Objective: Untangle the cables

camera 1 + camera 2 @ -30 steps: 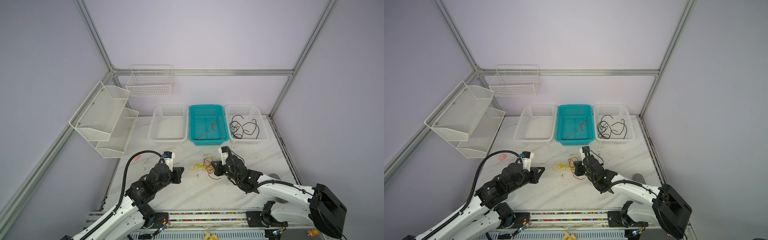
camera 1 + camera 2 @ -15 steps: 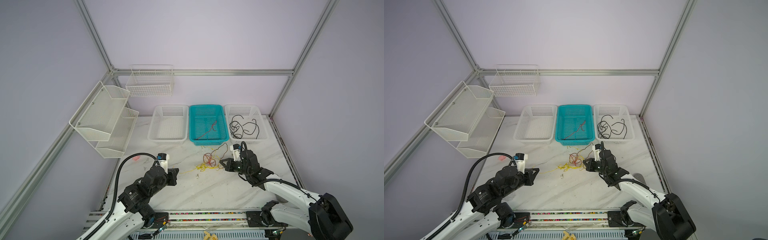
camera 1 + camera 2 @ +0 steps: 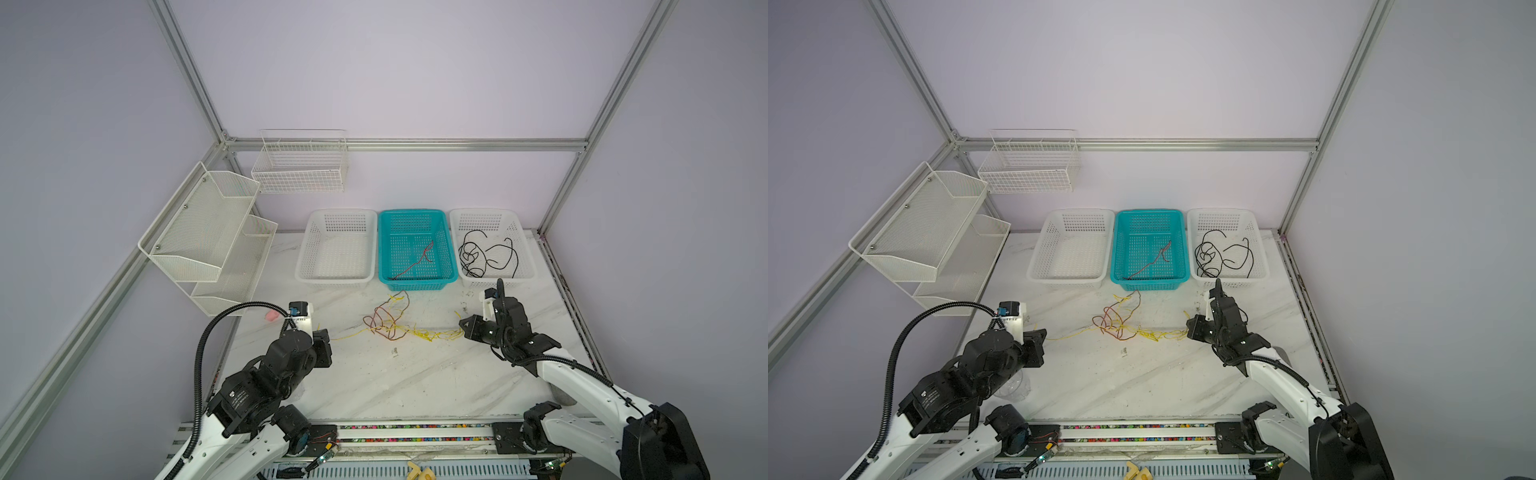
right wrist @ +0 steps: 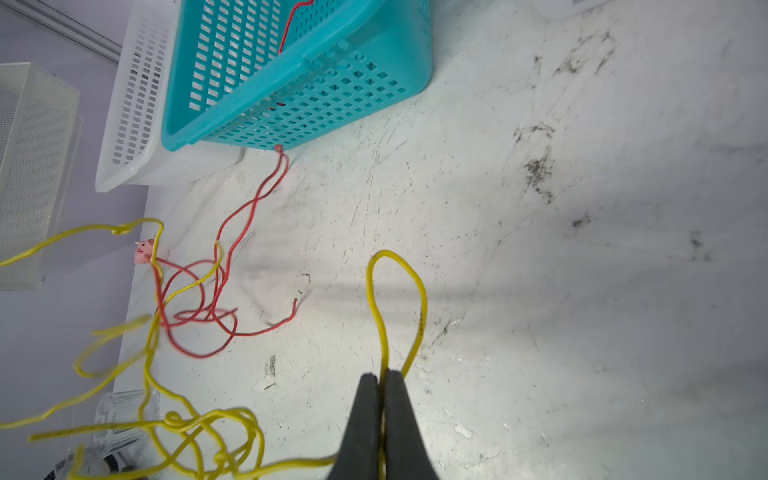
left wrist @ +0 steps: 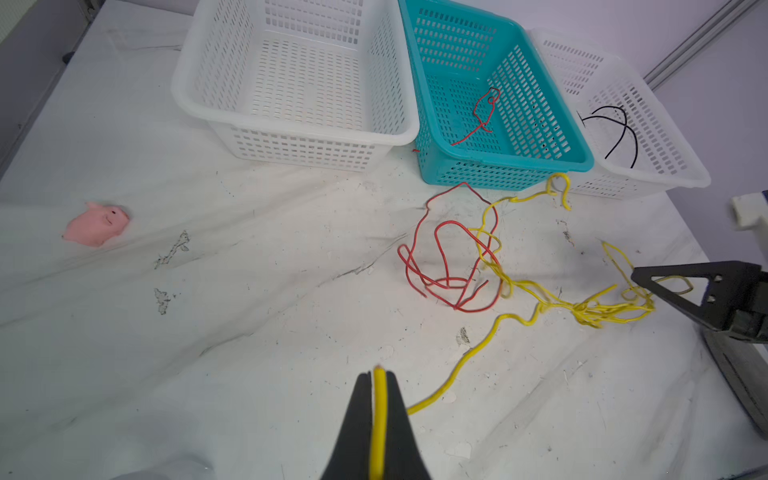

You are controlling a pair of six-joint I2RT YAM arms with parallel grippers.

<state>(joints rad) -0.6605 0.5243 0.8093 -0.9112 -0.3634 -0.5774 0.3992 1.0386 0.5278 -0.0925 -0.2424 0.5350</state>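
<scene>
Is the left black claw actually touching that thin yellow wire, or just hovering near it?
Touching. In the left wrist view the left gripper is shut on the thin yellow wire, which runs pinched between its two black fingers.

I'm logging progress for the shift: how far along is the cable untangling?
Partly done. Done: black cables lie in the right white basket, one red cable in the teal basket. In hand: the left end effector and right end effector are each shut on yellow cable, strung between them. Left: red loops tangle with the yellow on the table; the left white basket is empty.
</scene>
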